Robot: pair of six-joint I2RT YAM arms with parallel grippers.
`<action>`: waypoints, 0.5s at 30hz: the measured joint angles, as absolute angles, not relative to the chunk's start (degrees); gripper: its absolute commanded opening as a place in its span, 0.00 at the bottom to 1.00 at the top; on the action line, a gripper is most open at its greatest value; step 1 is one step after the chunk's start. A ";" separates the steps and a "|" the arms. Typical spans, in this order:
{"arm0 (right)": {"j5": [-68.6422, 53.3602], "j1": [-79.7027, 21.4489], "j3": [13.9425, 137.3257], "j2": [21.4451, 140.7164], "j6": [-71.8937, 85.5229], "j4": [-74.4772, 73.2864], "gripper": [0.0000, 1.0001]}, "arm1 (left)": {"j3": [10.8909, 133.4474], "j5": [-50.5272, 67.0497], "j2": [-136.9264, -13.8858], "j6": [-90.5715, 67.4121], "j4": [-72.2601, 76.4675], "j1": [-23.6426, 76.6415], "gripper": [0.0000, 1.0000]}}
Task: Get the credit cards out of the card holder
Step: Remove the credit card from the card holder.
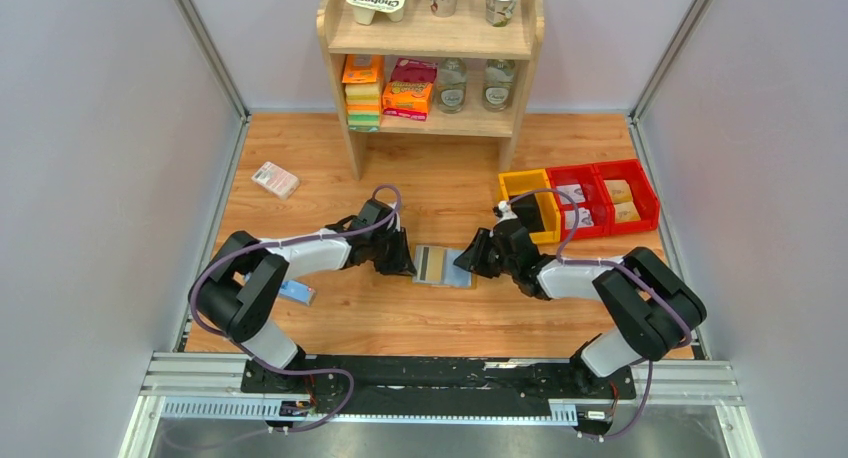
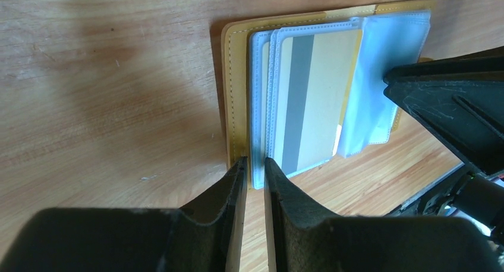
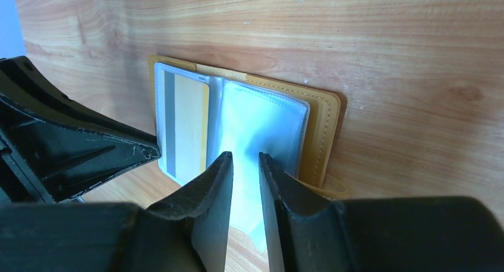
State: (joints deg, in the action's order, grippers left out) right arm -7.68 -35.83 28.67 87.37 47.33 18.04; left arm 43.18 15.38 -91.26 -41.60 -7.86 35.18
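Open card holder [image 1: 443,266]; left gripper [image 2: 254,163] at its nine o'clock, right gripper [image 3: 245,159] at three; we cannot tell whether either grips.

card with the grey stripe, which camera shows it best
Left wrist view: the card sits large and face-on, stripe clear. The right wrist view shows it smaller and slanted, at the left of the open card holder. The top view shows only a tiny striped patch.

Wooden table [image 1: 440,323]; card holder [image 1: 443,266] lies open and flat at its middle; pink-white packet [image 1: 275,179] far left; blue bar [image 1: 297,292] near the left edge; shelf [image 1: 353,148] stands at the back; yellow bin [image 1: 522,176] and two red bins [image 1: 603,168] touching in a row, right.
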 measured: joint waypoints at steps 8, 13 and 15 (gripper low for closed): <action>-11.38 -35.90 27.44 85.23 46.48 17.93 0.45 | 39.00 13.74 -85.67 -40.34 -10.09 35.18 0.29; -13.37 -35.94 30.06 83.83 45.39 14.83 0.47 | 38.22 12.73 -80.62 -39.46 -12.62 35.18 0.31; -14.48 -35.94 31.70 84.07 45.36 15.09 0.46 | 39.00 12.78 -79.83 -39.40 -12.62 35.18 0.32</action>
State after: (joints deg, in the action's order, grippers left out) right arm -14.48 -35.94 31.70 84.07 45.36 15.09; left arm 39.00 12.78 -79.83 -39.40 -12.62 35.18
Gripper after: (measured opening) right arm 0.473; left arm 0.305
